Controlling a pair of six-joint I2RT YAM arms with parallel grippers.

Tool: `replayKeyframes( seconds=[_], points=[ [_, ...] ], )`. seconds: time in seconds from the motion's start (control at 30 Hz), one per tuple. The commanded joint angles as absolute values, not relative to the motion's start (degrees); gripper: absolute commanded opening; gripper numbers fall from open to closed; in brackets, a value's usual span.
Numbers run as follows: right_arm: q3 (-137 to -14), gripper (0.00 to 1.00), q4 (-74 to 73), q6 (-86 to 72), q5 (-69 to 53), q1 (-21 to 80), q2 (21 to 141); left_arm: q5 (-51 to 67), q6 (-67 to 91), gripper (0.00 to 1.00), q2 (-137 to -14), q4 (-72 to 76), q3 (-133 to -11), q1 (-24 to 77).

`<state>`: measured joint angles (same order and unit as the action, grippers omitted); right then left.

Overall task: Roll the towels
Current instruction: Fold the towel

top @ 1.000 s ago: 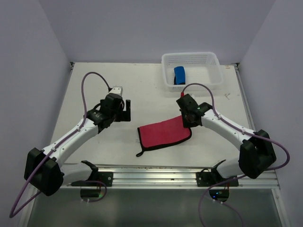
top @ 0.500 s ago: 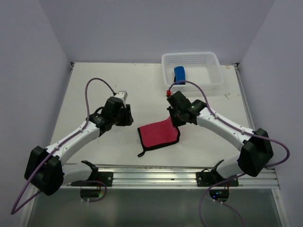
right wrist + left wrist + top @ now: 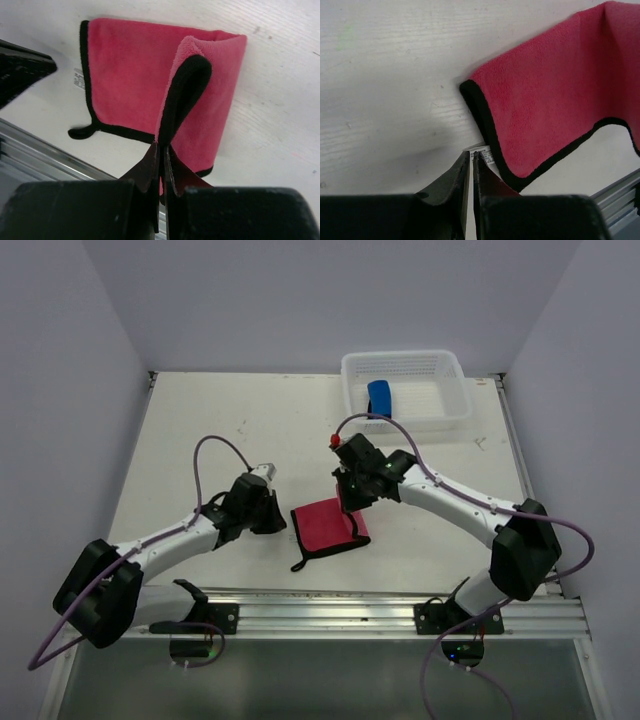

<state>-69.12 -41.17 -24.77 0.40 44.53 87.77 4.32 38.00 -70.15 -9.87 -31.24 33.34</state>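
**Inspector:** Your right tool [image 3: 161, 147] is pressed together on the dark edging of the pink-red towel [image 3: 125, 75], and a lifted fold stands up from between the fingers. Only the right wrist view shows that pinch; from above, the arm covers it.

**Operator:** And the left?

**Inspector:** Your left tool [image 3: 471, 156] has its fingers drawn almost together, tips at the white label [image 3: 484, 154] on the towel's left edge. I cannot tell whether anything is caught. The towel lies partly folded over itself near the middle of the desk [image 3: 220, 430], between both tools.

**Operator:** The other towel?

**Inspector:** The top view alone shows it. The blue towel [image 3: 380, 398] sits rolled in the white basket [image 3: 430, 392] at the far edge, well apart.
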Motion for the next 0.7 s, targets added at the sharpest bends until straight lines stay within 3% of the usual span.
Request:
replayKeyframes(
  seconds=[0.0, 0.67],
  points=[
    [-71.98, 0.00, -36.66, -26.98, -3.86, 46.23, 90.26, 4.48, 40.25, 0.10, -71.71, -2.64, -31.20, 35.24],
    [-77.52, 0.00, -32.79, -29.18, -8.96, 51.06, 101.69, 0.26, 43.42, 0.07, -78.05, -0.97, -30.50, 39.55]
  ],
)
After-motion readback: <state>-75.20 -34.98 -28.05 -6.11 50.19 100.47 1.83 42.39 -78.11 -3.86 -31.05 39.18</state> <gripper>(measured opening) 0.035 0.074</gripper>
